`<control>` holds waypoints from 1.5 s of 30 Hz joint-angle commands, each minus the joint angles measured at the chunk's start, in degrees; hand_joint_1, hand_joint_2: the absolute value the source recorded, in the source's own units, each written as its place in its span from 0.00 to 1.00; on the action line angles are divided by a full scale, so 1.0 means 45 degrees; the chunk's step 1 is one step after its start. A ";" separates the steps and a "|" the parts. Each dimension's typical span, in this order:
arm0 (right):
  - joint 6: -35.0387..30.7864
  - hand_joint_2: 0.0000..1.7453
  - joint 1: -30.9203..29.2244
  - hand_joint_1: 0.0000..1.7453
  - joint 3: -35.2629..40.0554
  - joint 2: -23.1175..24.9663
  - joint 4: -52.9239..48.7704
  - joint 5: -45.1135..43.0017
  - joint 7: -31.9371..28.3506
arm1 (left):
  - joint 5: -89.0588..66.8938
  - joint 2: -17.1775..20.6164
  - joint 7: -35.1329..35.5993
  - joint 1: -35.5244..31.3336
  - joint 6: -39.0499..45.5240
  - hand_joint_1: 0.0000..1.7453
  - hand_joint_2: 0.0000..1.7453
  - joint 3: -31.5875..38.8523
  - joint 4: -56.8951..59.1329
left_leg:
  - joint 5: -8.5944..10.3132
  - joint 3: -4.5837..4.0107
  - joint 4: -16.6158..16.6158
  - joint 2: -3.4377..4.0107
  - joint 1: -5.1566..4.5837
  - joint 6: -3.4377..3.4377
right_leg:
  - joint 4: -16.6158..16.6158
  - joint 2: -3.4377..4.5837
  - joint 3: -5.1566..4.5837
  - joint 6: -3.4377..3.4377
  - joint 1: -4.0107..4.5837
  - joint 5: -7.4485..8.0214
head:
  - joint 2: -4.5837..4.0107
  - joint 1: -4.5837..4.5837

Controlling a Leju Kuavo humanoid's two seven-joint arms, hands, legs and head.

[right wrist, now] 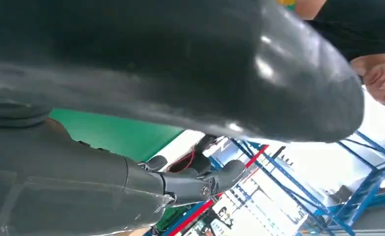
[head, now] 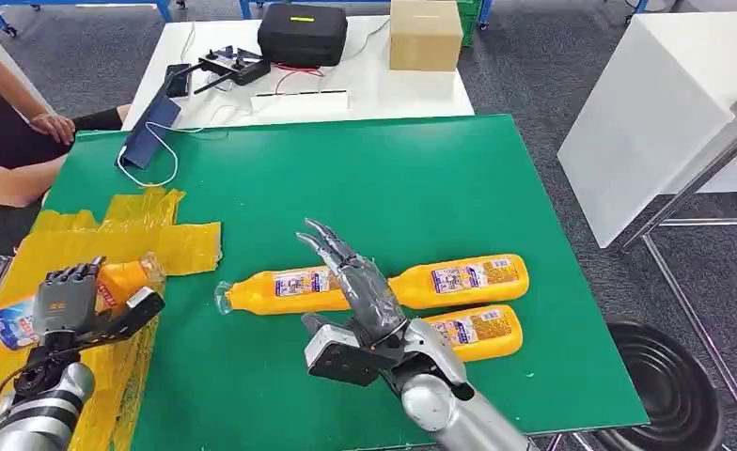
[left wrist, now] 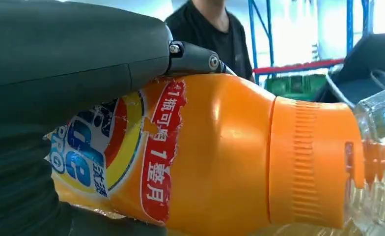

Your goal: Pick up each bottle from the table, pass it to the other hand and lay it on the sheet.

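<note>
An orange bottle (head: 120, 280) with a clear cap is in the air above the yellow sheet (head: 158, 240) at the table's left. My left hand (head: 69, 301) holds it, fingers over its body and thumb out beside it. In the left wrist view the bottle (left wrist: 220, 147) is close against my left hand (left wrist: 58, 59). Three more orange bottles lie on the green table (head: 393, 178): one (head: 280, 287) with its cap to the left, one (head: 478, 274) to its right, one (head: 482, 331) nearer the front. My right hand (head: 365, 296) hovers over them, fingers spread and empty, its thumb (right wrist: 156, 64) close to the right wrist camera.
A person (head: 7, 122) sits at the table's far left corner. A phone (head: 148, 132) with a white cable lies at the back left. Behind stands a white table with a black case (head: 301, 33) and a cardboard box (head: 425, 33). A black bin (head: 670, 385) is on the floor at right.
</note>
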 commanded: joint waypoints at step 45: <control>0.4216 1.00 -0.6452 0.00 0.3301 0.4022 1.3744 0.1205 0.2733 | 0.7398 -0.0348 -0.6331 -0.2928 -0.9581 0.00 0.00 -0.4062 0.2963 | 0.0107 -0.0013 0.0009 -0.0051 0.0020 -0.0063 | 0.0038 -0.0042 -0.0012 -0.0063 0.0019 0.0073 | 0.0000 -0.0005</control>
